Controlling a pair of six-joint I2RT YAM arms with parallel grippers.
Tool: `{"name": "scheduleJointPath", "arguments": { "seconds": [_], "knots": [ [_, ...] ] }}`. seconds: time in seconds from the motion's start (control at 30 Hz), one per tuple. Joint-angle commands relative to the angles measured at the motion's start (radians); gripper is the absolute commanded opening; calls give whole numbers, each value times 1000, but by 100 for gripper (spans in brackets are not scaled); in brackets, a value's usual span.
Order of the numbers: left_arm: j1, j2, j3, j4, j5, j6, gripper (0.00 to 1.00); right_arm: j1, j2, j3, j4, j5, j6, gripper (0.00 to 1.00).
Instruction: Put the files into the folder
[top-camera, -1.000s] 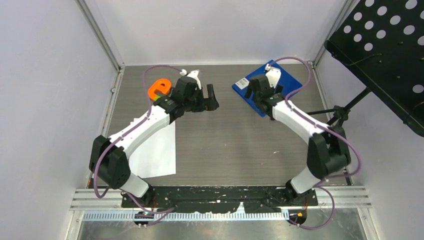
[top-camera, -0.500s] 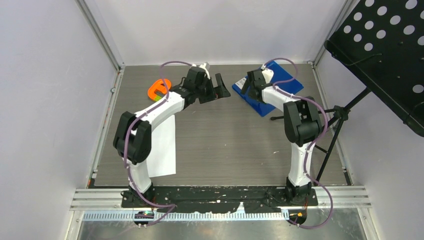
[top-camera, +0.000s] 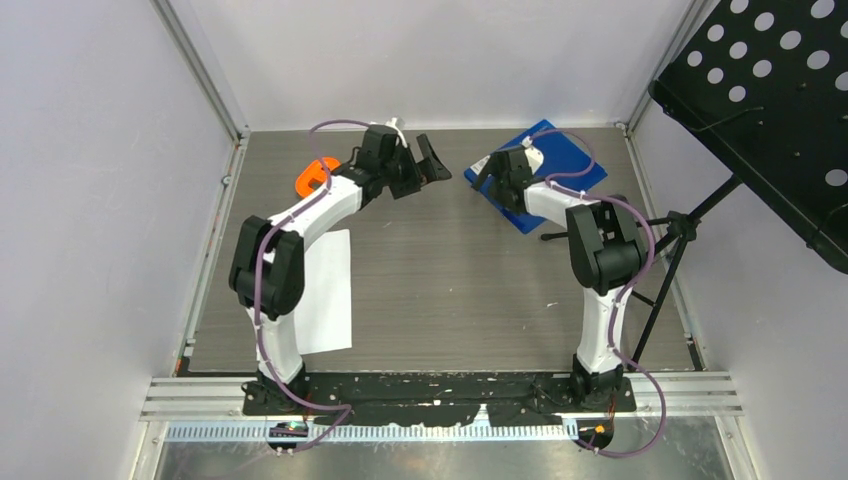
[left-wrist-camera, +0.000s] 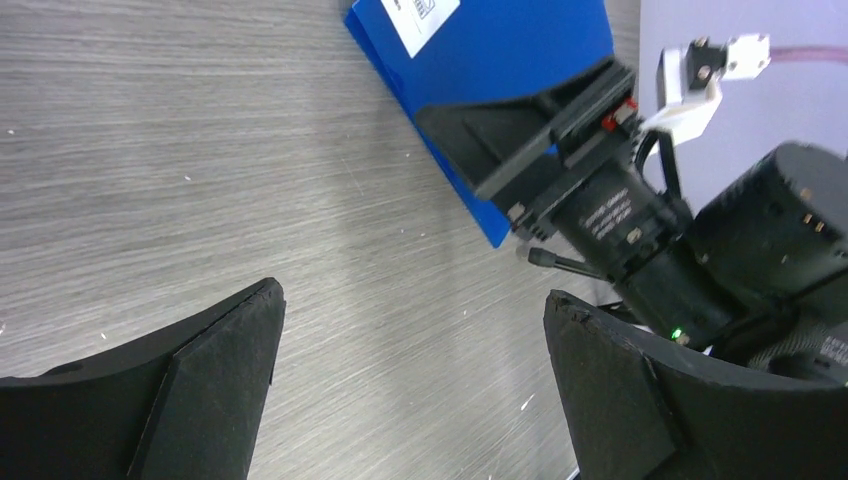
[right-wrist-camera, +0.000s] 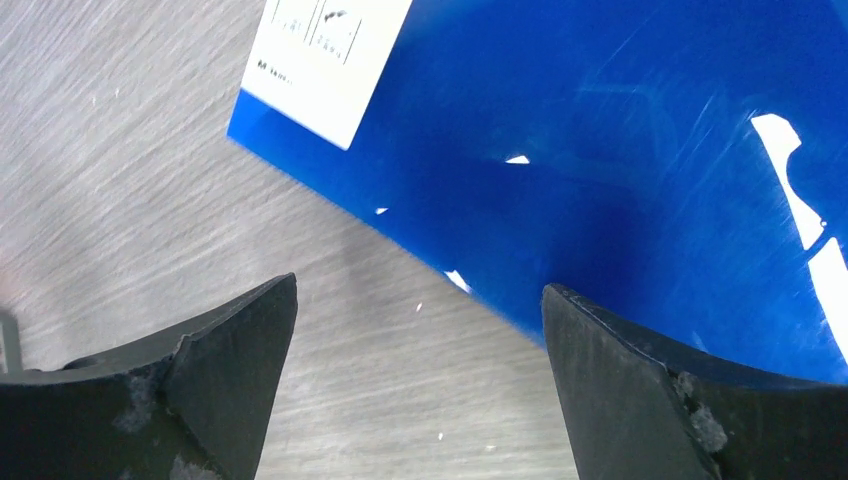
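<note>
Pincers both spread wide and empty: the right gripper hovers low over the edge of the blue folder, one finger above the cover, the other above the table, near the white label. The left gripper hangs over bare table just beside it, facing it. The folder lies flat at the far right; the files, white paper, lie near left, well apart.

Grey wood-grain table w/ plain pale walls round 3 sides, alu rail along frame bottom, black perforated panel on thin stand upper right.
</note>
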Motion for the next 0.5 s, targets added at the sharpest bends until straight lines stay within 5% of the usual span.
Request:
{"name": "scheduleJointPath", "arguments": {
  "seconds": [0.0, 0.23, 0.47],
  "knots": [
    [9, 9, 68, 31, -5, -27, 99, 37, -32, -92, -86, -84, 57, 98],
    [13, 109, 156, 101, 1, -135, 95, 34, -154, -97, -55, -57, -1, 97],
    [-11, 315, 268, 348, 10, -312, 86, 19, -381, -86, -120, 58, -60, 97]
  ]
}}
